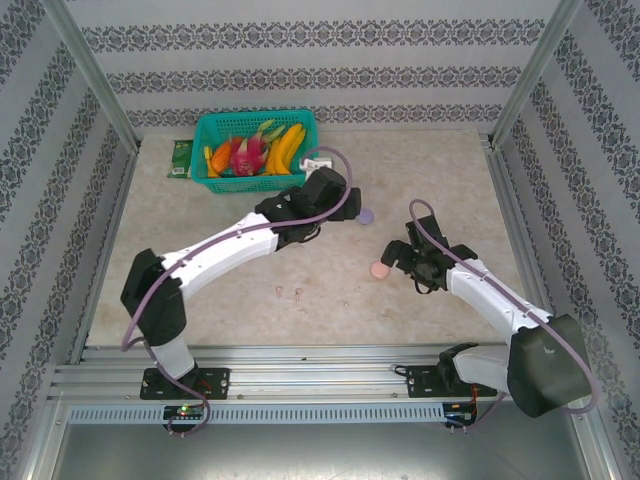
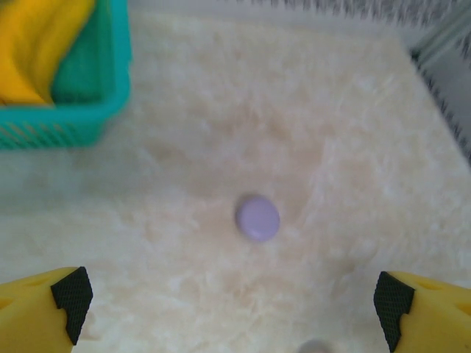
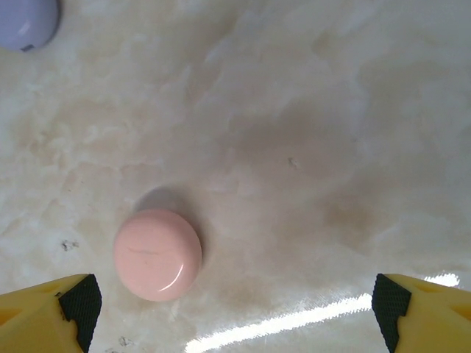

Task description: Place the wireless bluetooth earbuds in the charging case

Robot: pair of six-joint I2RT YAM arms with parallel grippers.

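From above, the purple round case (image 1: 366, 215) is my marker. My left claw (image 1: 350, 204) hangs just off its far-left side, and the teal basket (image 1: 255, 150) of fruit sits farther off the same way. The pink round case (image 1: 379, 270) lies on the near side of the purple one, a little to the right, with my right claw (image 1: 396, 262) close beside it. The earbuds (image 1: 298, 294) lie loose on the pale mat (image 1: 440, 170), well to the near-left of the purple case. They are tiny pinkish specks here, too small for me to tell which way their stems run.

Through my left wrist camera, the left claw (image 2: 229, 305) stands wide, with only bare mat between its fingers (image 2: 70, 294). The purple case (image 2: 257, 218) lies flat ahead of the fingertips, not touched. The basket (image 2: 88, 110) corner is beyond it to the upper left.

Through my right wrist camera, the right claw (image 3: 234, 312) is also spread wide and grips nothing. The purple case (image 3: 26, 22) shows in the top left corner. The pink case (image 3: 157, 254) lies flat below it, closer to my fingers (image 3: 81, 309), apart from both pads.
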